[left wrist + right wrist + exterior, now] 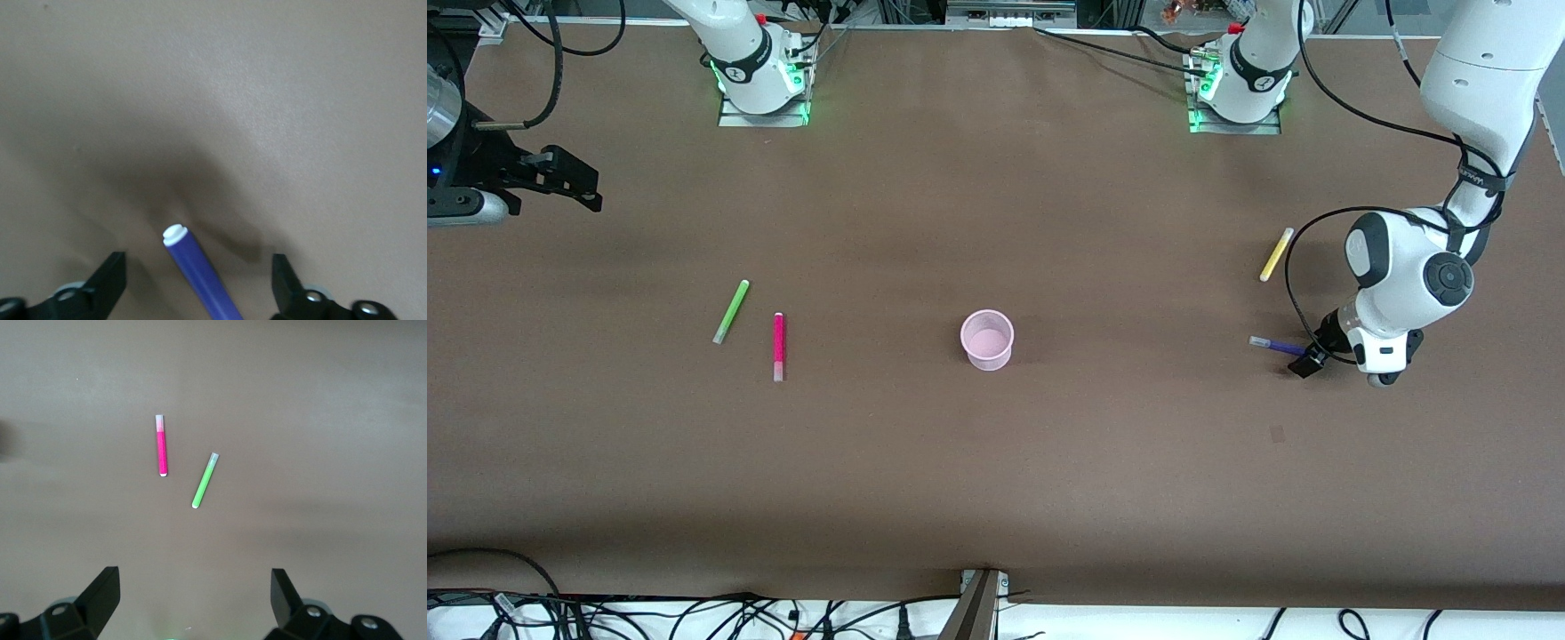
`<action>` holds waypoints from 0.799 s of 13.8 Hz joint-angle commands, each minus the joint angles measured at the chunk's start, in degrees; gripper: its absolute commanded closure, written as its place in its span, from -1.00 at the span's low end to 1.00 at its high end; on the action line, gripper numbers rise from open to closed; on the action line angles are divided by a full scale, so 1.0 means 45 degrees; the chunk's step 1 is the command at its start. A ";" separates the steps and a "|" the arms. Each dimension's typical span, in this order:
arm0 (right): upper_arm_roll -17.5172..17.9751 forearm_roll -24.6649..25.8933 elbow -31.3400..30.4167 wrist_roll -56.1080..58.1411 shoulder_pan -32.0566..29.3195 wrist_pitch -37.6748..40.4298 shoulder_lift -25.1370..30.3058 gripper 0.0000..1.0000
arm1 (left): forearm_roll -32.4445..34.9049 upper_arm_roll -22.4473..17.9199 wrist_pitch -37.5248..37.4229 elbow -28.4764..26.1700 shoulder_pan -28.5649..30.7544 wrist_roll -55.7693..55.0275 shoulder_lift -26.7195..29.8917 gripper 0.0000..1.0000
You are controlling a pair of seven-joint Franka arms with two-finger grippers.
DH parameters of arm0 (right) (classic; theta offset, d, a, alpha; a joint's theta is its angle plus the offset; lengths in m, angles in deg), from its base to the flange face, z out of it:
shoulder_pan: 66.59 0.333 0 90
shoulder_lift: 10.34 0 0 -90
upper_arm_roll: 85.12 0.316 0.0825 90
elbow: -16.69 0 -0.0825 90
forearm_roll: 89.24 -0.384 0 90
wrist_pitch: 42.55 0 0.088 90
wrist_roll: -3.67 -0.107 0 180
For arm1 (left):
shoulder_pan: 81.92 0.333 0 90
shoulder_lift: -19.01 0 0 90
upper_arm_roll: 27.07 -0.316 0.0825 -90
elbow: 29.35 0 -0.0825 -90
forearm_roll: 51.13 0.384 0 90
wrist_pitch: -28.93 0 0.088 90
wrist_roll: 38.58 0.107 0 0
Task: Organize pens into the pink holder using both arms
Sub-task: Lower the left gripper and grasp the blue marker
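Observation:
The pink holder (987,340) stands upright mid-table with no pens showing in it. A purple pen (1276,346) (203,277) lies toward the left arm's end. My left gripper (1307,363) (198,260) is down at the table, open, its fingers on either side of this pen and apart from it. A yellow pen (1276,254) lies a little farther from the front camera. The green pen (731,311) (205,481) and the magenta pen (778,346) (161,445) lie side by side toward the right arm's end. My right gripper (587,191) (193,573) hangs open and empty above that end.
The brown table (996,462) carries only the pens and the holder. Cables and a metal bracket (980,604) run along the edge nearest the front camera. The arm bases (760,76) (1240,84) stand along the edge farthest from it.

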 commanded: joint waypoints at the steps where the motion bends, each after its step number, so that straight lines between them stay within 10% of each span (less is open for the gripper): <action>1: -0.0003 -0.0137 0.0363 0.0037 -0.0054 0.0161 -0.0145 -1.00 | 0.0282 0.0009 0.0140 0.0100 0.0020 -0.0149 -0.0056 -0.09; 5: 0.0016 -0.0137 0.0363 0.0018 -0.0034 0.0161 -0.0145 -1.00 | 0.0282 0.0009 0.0121 0.0119 0.0020 -0.0168 0.0002 1.00; 11: 0.0016 -0.0137 0.0363 0.0018 -0.0034 0.0220 -0.0125 -1.00 | 0.0282 0.0145 -0.0210 0.0392 -0.0271 -0.0325 0.1190 1.00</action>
